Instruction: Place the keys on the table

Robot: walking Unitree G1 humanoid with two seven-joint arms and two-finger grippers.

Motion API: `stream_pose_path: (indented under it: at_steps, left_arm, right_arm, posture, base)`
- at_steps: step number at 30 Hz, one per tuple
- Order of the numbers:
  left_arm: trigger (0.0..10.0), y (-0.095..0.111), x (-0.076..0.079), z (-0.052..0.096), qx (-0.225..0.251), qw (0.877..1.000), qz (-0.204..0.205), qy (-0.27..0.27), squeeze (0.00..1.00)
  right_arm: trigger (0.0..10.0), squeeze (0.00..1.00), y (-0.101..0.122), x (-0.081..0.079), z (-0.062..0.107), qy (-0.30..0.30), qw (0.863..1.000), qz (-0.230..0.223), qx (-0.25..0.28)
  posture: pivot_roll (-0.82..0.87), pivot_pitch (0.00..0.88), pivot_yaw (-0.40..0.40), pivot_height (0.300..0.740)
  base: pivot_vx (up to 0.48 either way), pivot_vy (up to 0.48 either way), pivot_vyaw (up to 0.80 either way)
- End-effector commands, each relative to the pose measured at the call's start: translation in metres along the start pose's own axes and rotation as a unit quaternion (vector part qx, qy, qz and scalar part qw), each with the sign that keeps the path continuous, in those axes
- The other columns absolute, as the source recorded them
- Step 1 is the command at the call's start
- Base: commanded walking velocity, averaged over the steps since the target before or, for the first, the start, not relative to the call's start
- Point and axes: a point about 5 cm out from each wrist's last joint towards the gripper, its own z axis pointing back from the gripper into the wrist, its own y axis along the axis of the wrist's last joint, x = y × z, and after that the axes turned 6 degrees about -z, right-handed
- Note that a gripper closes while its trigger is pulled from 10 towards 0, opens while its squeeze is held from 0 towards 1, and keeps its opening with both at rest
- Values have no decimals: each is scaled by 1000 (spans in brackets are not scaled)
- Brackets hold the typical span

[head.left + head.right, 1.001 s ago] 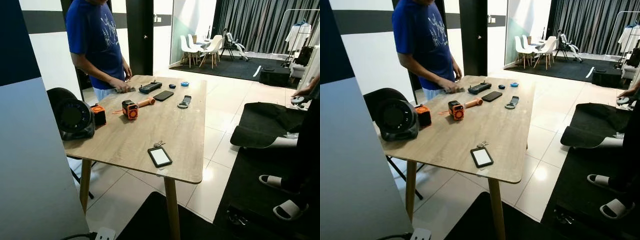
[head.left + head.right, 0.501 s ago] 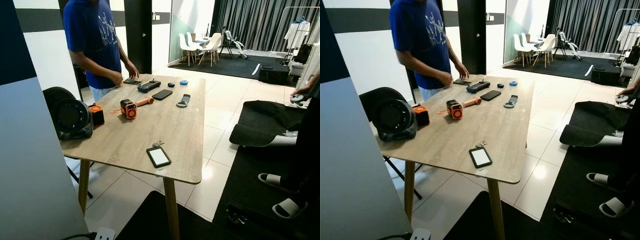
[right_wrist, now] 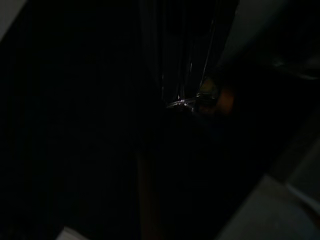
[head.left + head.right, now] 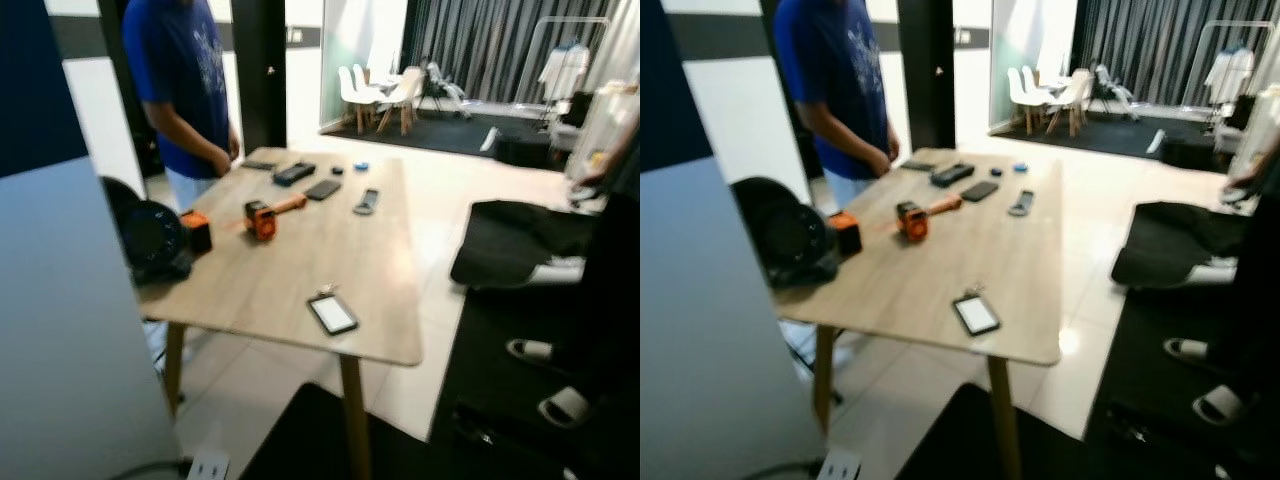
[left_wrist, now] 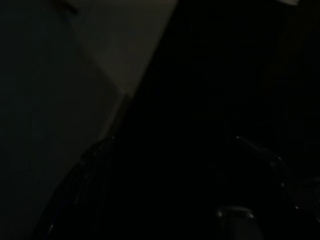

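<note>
On the wooden table (image 4: 300,250) lie keys (image 4: 325,291) beside a card holder; pale tiled floor (image 4: 440,190) beyond; wrist views too dark to tell either gripper's jaws.

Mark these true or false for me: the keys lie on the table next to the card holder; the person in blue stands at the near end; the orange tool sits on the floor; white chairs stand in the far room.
1. The keys lie on the table beside the black-framed card holder. True, though blurred.
2. The person in blue stands at the table's near end. False: at its far left corner.
3. The orange tool sits on the floor. False: it rests on the tabletop.
4. White chairs stand in the far room. True.
</note>
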Motion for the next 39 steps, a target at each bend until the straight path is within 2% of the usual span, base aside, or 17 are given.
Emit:
stream_pose_path:
  at_steps: [1,12,30,37,39]
  left_arm:
    - [10000,-2,-1,1,1,1000,3,1,0]
    - [10000,-1,-1,2,14,1000,11,-4,0]
    - [10000,0,2,3,26,999,1,-20,0]
    - [10000,1,2,3,28,999,-12,-27,0]
    - [10000,-1,2,3,23,999,1,-26,0]
  right_arm:
    - [10000,0,1,-4,-1,4,1000,-2,4]
    - [10000,0,1,-4,-1,4,1000,-2,4]
    - [10000,0,1,-5,-1,6,1000,-2,4]
    - [10000,0,1,-6,-1,5,1000,-2,4]
    - [10000,0,0,-6,-1,5,1000,-3,4]
  posture:
    - [70,21,-6,740]
    - [70,21,-6,740]
    - [74,16,-7,740]
    - [74,12,-3,740]
    - [73,11,-1,740]
  base:
    - [0,0,0]
    - [0,0,0]
    - [0,0,0]
    - [0,-460,0]
    - [0,0,0]
